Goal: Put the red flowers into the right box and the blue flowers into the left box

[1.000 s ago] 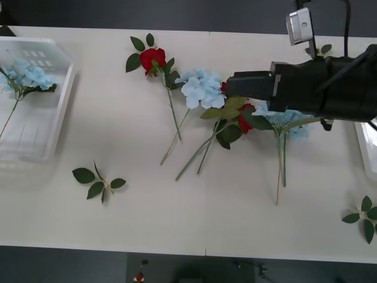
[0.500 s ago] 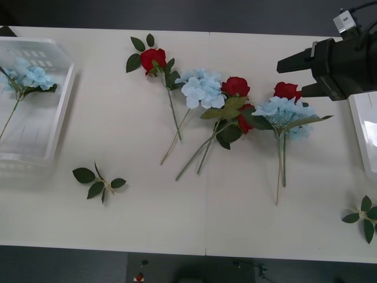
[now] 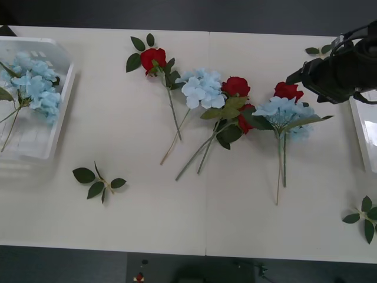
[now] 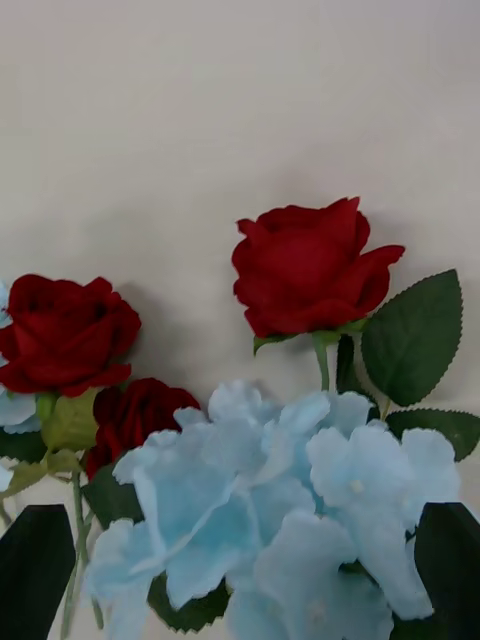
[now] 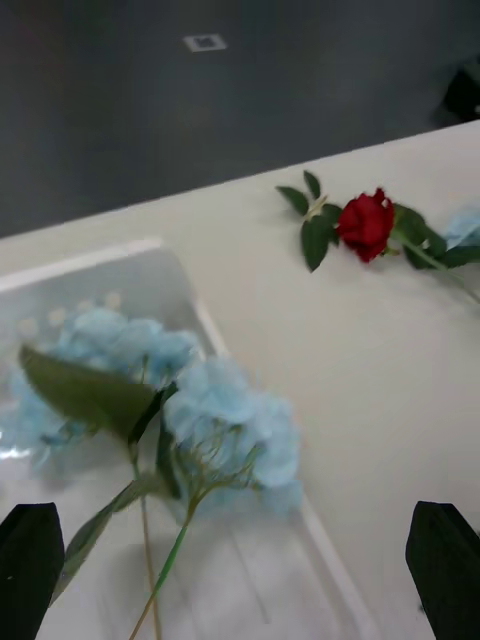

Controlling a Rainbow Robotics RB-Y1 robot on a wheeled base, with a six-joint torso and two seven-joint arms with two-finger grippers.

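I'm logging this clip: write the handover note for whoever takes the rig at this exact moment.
Right gripper: open, empty, above the rightmost blue flower and its neighbouring red rose.
Left gripper: open, empty, over the left box.
Done: two blue flowers lie in the left box.
On the table: four red roses, one at the far left of the group, two in the middle, and two blue flowers, the other mid-table.
Left: all roses to the right box; both blue ones to the left box.
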